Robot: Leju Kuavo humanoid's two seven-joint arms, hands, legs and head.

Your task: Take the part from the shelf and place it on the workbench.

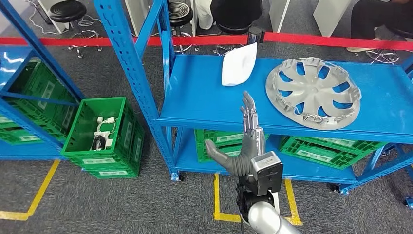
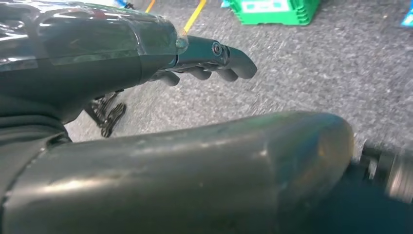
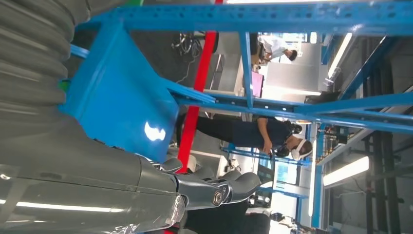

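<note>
A silver wheel cover (image 1: 311, 92) lies flat on the right half of the blue shelf (image 1: 199, 97). A white moulded part (image 1: 239, 63) lies further back, near the shelf's middle. My right hand (image 1: 248, 141) is raised in front of the shelf's front edge, between those two things and touching neither. Its fingers point up and lie straight, the thumb is spread to the left, and it holds nothing. In the right wrist view the right hand (image 3: 195, 187) is seen against the blue shelf (image 3: 122, 97) and the room beyond. My left hand (image 2: 195, 58) hangs over grey carpet, its fingers loosely bent and empty.
Green crates (image 1: 321, 148) fill the lower shelf. Another green crate (image 1: 100, 131) with cables stands on the floor to the left, beside a blue upright (image 1: 131, 63). A red barrier tape (image 1: 316, 40), stools and seated people lie behind. A person (image 3: 263, 134) with a headset stands beyond the shelf.
</note>
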